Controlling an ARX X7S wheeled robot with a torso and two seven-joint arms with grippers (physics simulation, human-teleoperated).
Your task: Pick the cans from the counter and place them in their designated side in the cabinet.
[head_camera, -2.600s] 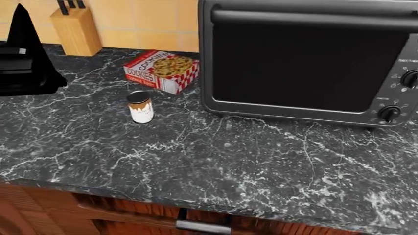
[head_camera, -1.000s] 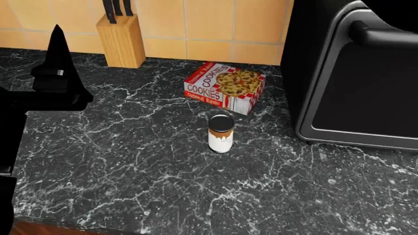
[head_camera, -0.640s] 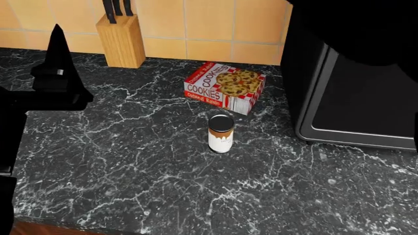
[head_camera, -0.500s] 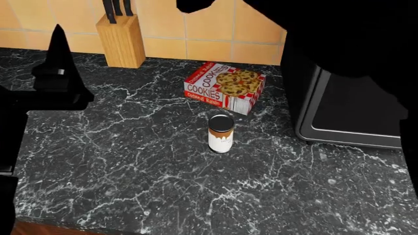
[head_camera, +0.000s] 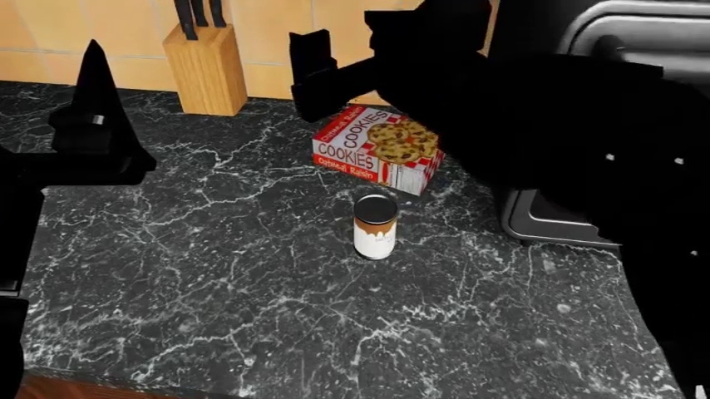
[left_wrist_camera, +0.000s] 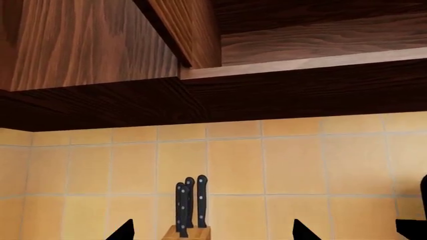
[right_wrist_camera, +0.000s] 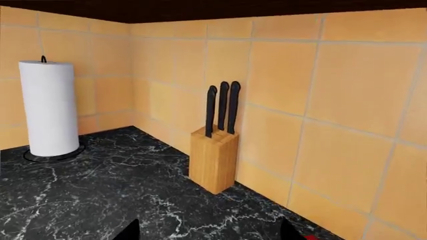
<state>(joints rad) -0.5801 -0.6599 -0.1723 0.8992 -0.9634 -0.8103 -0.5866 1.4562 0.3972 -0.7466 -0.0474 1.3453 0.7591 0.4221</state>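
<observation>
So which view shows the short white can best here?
The head view: the white can stands upright and unobstructed on the counter, below the cookies box. Neither wrist view shows it; both face the tiled wall and knife block.

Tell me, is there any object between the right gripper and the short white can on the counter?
Nothing visible blocks it. The right gripper hangs above the cookies box, which lies behind the white can rather than in a downward path. The marble counter around the can is bare, and the left gripper stays off to the side.
</observation>
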